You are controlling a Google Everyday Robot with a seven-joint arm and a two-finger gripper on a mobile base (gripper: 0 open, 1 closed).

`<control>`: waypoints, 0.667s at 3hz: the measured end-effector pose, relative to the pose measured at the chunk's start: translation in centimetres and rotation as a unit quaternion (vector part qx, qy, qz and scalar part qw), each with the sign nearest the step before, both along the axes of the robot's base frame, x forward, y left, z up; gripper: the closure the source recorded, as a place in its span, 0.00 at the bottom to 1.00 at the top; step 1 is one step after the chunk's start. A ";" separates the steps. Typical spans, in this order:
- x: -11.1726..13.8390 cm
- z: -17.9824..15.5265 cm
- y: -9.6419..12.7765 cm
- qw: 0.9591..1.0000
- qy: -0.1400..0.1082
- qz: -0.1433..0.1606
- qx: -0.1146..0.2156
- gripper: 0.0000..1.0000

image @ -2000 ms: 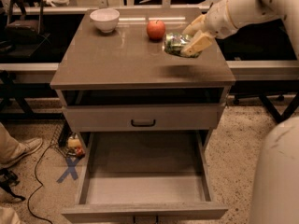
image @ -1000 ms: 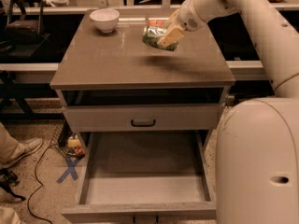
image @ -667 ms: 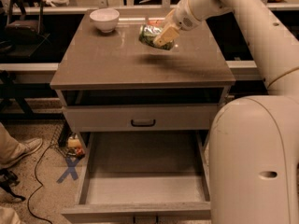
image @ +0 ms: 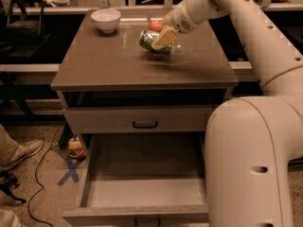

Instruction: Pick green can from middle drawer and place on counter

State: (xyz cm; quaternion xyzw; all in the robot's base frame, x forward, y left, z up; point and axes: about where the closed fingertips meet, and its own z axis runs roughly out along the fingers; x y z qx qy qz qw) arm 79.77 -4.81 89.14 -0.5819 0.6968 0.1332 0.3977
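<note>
My gripper (image: 160, 39) is shut on the green can (image: 152, 42), a shiny green and silver can held on its side just above the middle of the counter (image: 109, 65). The cream fingers (image: 164, 36) clamp across the can. The middle drawer (image: 144, 176) stands pulled out below, its flat floor bare. My white arm reaches in from the right and covers most of the right side of the view.
A white bowl (image: 105, 20) sits at the counter's back left. A red apple (image: 155, 25) sits behind the can, partly hidden by my gripper. The upper drawer front with a black handle (image: 145, 125) is shut. A person's shoe (image: 21, 152) and cables lie on the floor at left.
My gripper has carried the green can leftward across the counter, from its right side toward the middle, and slightly lower. The arm now fills more of the right side.
</note>
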 end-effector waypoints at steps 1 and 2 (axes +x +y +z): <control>0.1 -0.2 -1.6 1.000 0.002 -0.013 0.002 0.00; -0.8 0.7 -6.4 0.999 -0.008 -0.044 -0.004 0.00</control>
